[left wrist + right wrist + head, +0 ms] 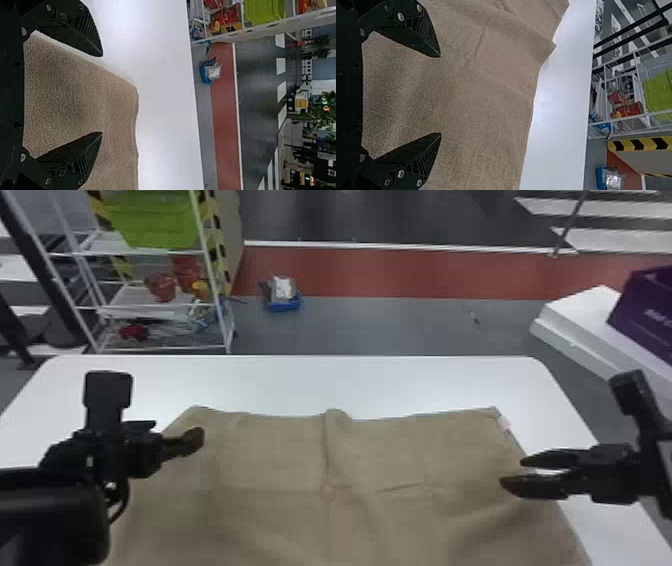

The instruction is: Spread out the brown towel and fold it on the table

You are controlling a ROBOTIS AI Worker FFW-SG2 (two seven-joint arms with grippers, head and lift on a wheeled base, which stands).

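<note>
1. The brown towel (270, 450) lies spread on the white table (350, 380), running from the left part of the surface to the right and out of the head view at the near edge. A raised fold runs down its middle, with smaller creases beside it.
2. At far left, behind the table, stands a white wire rack (150, 252) with a green bin (155, 220) above and red items (162, 286) on a lower shelf. A yellow-and-black striped panel (217, 252) is at its right.
3. The left gripper (192, 440) is over the towel's left side, its fingers spread wide with nothing gripped between them.
4. Right of the rack, a blue container (285, 306) sits on the floor, by the line where grey flooring (380, 325) meets a red band (425, 272). Dark ground lies past a white line.
5. A pale tag (504, 423) shows on the towel's right edge, near its far corner; bare tabletop lies beyond.
6. The right gripper (511, 471) is at the towel's right side, fingers parted wide and empty.
7. At far right, past the table, a purple box (645, 310) rests on a white block (575, 320); white stripes (615, 207) mark the ground behind.
</note>
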